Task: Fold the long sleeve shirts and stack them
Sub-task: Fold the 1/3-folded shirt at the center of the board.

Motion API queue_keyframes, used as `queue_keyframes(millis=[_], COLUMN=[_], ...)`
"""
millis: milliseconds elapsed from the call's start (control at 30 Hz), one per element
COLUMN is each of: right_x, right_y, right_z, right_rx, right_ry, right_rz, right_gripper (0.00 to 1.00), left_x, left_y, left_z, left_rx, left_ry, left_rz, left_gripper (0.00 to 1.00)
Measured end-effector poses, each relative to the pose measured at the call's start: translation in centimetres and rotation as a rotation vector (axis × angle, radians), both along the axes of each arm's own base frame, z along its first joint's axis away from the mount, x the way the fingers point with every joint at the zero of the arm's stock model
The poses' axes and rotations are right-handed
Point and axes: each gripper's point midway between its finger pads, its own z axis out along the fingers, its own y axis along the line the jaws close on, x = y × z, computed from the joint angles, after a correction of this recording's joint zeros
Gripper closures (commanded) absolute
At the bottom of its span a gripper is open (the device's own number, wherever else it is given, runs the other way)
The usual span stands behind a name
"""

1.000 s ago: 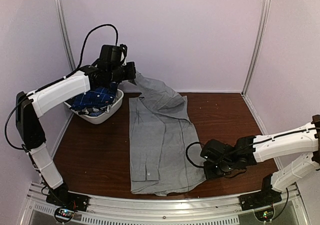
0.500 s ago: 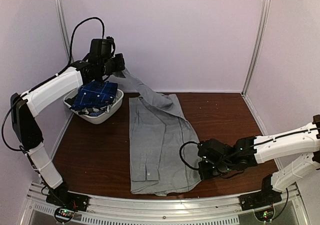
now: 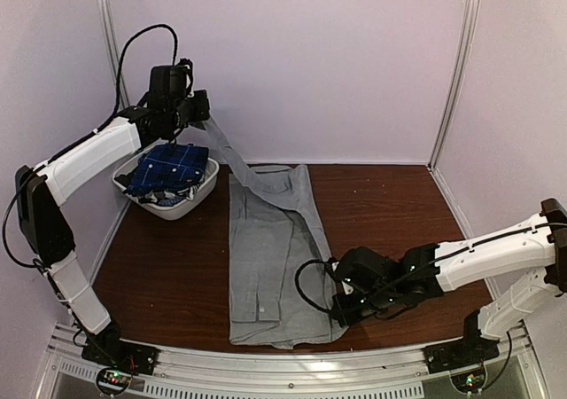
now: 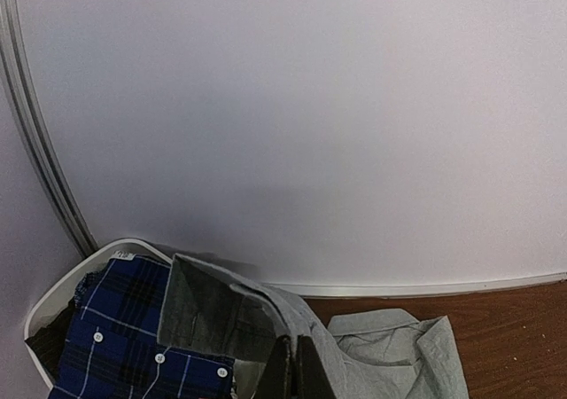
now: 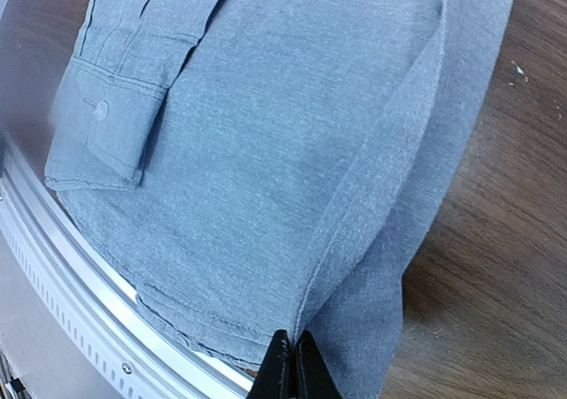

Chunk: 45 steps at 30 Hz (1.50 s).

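Note:
A plain grey long sleeve shirt [image 3: 270, 257] lies lengthwise on the dark wooden table. My left gripper [image 3: 200, 115] is shut on its right sleeve [image 4: 266, 306] and holds it up over the basket, the sleeve stretched taut down to the collar. My right gripper [image 3: 339, 309] is shut on the shirt's right hem edge [image 5: 372, 213], folded a little over the body, low near the table. A buttoned cuff [image 5: 102, 133] lies on the shirt's front. Dark blue plaid shirts [image 3: 168, 168] sit in the basket, also in the left wrist view [image 4: 133, 337].
A white oval basket [image 3: 190, 199] stands at the back left by the wall. A metal rail [image 3: 266, 363] runs along the near table edge, close under the shirt's hem. Bare table shows to the right of the shirt.
My left gripper has moved left and up with the sleeve, pulling it taut. My right gripper has moved left with the hem edge, narrowing the shirt's right side.

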Motion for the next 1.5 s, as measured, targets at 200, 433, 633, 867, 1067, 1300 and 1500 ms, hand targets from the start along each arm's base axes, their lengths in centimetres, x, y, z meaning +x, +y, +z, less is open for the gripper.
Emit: queue_keyframes(millis=[200, 433, 633, 867, 1067, 1300, 1500], right_x=[-0.1, -0.2, -0.5, -0.6, -0.3, 0.4, 0.2], right_y=[2.1, 3.9, 4.1, 5.2, 5.7, 6.3, 6.4], right_z=[0.3, 0.7, -0.2, -0.5, 0.1, 1.2, 1.0], right_rx=[0.029, 0.052, 0.036, 0.032, 0.038, 0.053, 0.052], right_ry=[0.019, 0.030, 0.051, 0.061, 0.050, 0.030, 0.040], right_rz=[0.047, 0.094, 0.119, 0.151, 0.173, 0.189, 0.212], right_gripper=[0.96, 0.96, 0.95, 0.95, 0.95, 0.94, 0.94], left_x=[0.1, 0.3, 0.1, -0.4, -0.3, -0.4, -0.4], left_y=[0.0, 0.5, 0.9, 1.6, 2.3, 2.5, 2.5], left_z=[0.8, 2.7, 3.6, 4.4, 4.5, 5.7, 4.8], left_rx=[0.021, 0.020, 0.030, 0.039, 0.052, 0.048, 0.053], left_ry=[-0.027, -0.074, -0.099, -0.118, -0.120, -0.143, -0.126], left_rz=[-0.006, 0.001, 0.009, 0.032, 0.051, 0.053, 0.052], left_gripper=[1.00, 1.00, 1.00, 1.00, 1.00, 1.00, 1.00])
